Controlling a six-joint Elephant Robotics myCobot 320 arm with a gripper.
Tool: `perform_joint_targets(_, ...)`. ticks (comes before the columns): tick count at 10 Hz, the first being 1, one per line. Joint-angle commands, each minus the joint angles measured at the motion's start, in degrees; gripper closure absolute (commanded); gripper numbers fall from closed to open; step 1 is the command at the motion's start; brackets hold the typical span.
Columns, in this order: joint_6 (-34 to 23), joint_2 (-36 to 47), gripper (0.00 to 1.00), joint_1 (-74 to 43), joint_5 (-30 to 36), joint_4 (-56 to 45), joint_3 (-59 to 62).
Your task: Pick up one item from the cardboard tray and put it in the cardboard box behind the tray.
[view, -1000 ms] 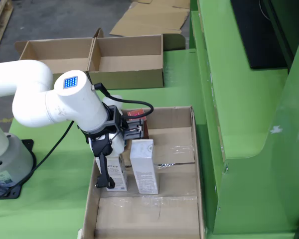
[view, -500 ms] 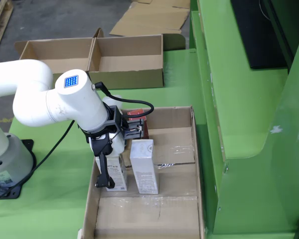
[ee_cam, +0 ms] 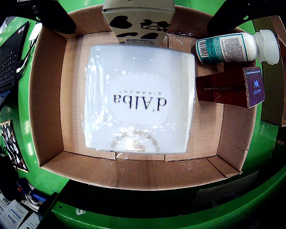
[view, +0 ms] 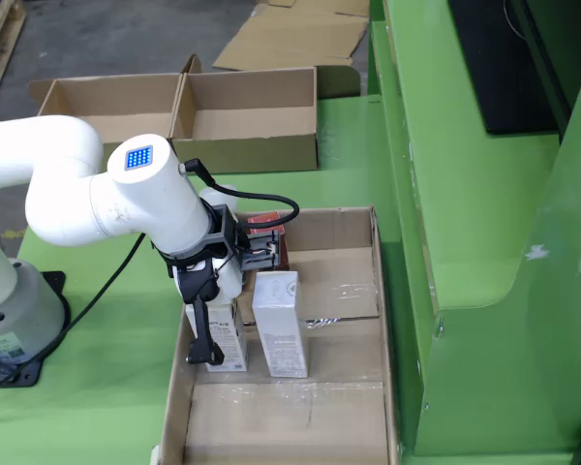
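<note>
A white d'Alba box [ee_cam: 138,98] fills the middle of the wrist view, close under the camera. In the fixed view it stands upright [view: 279,325] in the cardboard tray [view: 353,387], its top right below my gripper [view: 261,260]. Gripper fingers show in both views, but I cannot tell whether the gripper holds the box or whether the box rests on the tray floor. A cow-patterned box [ee_cam: 138,19] stands next to it, also seen in the fixed view [view: 225,341]. A two-compartment cardboard box [view: 247,121] stands behind the tray.
A white bottle with a teal label [ee_cam: 233,47] and a dark red box [ee_cam: 229,86] lie in the tray corner. Tray walls [ee_cam: 45,95] surround the items. A green bench wall [view: 465,194] rises on the right of the fixed view. Flat cardboard [view: 290,39] lies on the floor.
</note>
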Motion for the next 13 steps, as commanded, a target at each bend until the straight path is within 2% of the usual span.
perform_joint_targets(1, 0.26, 1.14, 0.30, 0.19, -0.07, 0.54, 1.60)
perform_joint_targets(8, 0.26, 1.14, 1.00, 0.19, -0.07, 0.54, 1.60)
perform_joint_targets(13, 0.26, 1.14, 1.00, 0.19, -0.07, 0.54, 1.60)
